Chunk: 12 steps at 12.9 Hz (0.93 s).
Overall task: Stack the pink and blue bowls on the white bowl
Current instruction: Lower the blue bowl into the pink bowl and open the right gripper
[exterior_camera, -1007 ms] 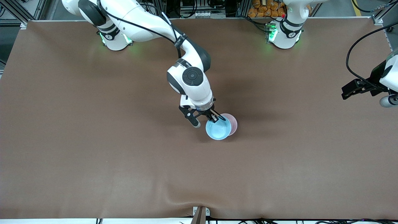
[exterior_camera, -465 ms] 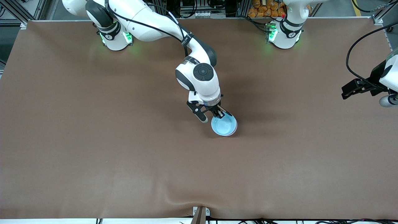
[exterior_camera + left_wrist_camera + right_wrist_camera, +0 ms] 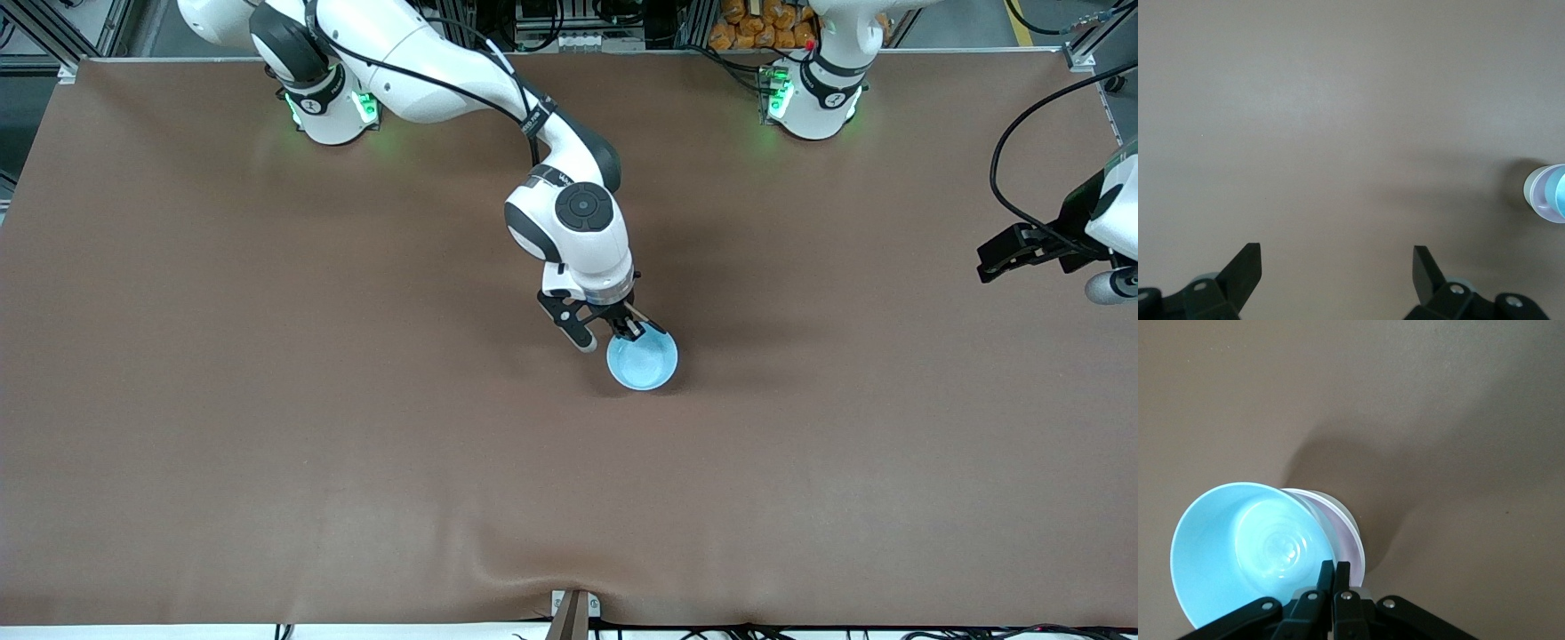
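Observation:
My right gripper (image 3: 627, 329) is shut on the rim of the light blue bowl (image 3: 642, 361), near the middle of the table. In the right wrist view the blue bowl (image 3: 1251, 547) sits tilted in the pink bowl (image 3: 1350, 543). Only the pink bowl's rim shows, with the white bowl (image 3: 1341, 509) under it. In the front view the blue bowl hides both. My left gripper (image 3: 985, 265) waits open and empty (image 3: 1338, 267) over the table at the left arm's end. Its wrist view shows the stack (image 3: 1546, 193) far off.
The brown table cover (image 3: 356, 444) is bare around the stack. A small bracket (image 3: 573, 609) sits at the table edge nearest the front camera. Cables (image 3: 1013, 133) hang by the left arm.
My right gripper has carried the blue bowl toward the left arm's end, from beside the pink bowl to over it. The pink bowl no longer shows in the front view.

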### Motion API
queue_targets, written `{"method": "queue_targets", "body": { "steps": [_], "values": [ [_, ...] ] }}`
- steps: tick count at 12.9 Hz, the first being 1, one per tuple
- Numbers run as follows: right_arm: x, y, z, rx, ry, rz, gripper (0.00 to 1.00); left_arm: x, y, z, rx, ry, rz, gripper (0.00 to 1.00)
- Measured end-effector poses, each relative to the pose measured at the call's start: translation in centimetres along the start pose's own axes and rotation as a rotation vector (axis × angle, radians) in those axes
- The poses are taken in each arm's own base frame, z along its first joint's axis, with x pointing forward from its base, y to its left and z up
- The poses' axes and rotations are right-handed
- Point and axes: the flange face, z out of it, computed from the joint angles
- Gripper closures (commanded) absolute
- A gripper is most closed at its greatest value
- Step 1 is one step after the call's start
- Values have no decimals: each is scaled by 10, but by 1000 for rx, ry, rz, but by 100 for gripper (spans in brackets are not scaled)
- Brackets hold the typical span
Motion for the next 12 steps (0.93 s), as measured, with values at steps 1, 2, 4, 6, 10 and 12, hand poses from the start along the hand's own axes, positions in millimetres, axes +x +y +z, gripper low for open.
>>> {"method": "queue_targets", "body": {
  "steps": [1, 2, 4, 6, 10, 12],
  "values": [
    [-4, 2, 4, -5, 2, -6, 100, 0, 0, 0, 0, -1, 0, 0],
    [-7, 4, 9, -11, 5, -11, 100, -1, 0, 1, 1, -2, 0, 0],
    [-8, 6, 14, -17, 9, -8, 100, -1, 0, 1, 1, -3, 0, 0],
    [-8, 7, 20, -24, 11, -2, 17, -1, 0, 1, 1, -3, 0, 0],
    [-5, 5, 20, -22, 17, 1, 0, -2, 0, 1, 1, -2, 0, 0],
    [1, 0, 9, -28, 26, 8, 0, -2, 0, 1, 1, -2, 1, 0]
  ]
}}
